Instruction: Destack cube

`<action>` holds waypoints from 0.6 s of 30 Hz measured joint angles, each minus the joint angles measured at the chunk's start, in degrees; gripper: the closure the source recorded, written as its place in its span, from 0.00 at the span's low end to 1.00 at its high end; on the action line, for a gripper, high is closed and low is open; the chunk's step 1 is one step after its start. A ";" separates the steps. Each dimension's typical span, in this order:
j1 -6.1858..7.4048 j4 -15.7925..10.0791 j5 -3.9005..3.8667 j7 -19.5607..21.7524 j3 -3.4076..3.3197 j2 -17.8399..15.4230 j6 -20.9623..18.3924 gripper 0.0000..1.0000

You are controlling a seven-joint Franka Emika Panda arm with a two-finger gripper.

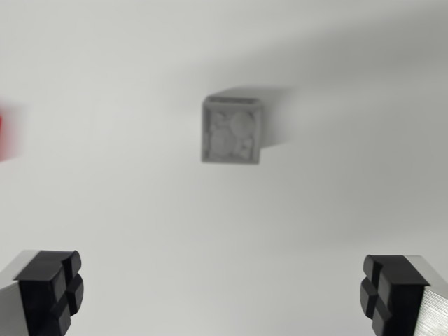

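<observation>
A grey cube (232,131) with a faint relief pattern on its top face sits on the white surface, a little above the middle of the wrist view. It casts a soft shadow to its right. My gripper (220,294) hangs above the surface, nearer the bottom of the view than the cube, and stands wide open. Its black pads (52,290) show at the bottom left and bottom right corners with nothing between them. A red object (5,136), blurred, is cut off by the view's left edge. Whether the grey cube rests on another cube cannot be told from above.
The white tabletop (336,210) fills the view around the cube. The picture is slightly blurred.
</observation>
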 joint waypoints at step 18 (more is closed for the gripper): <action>0.00 3.27 -0.07 0.07 0.01 -3.13 -6.42 0.00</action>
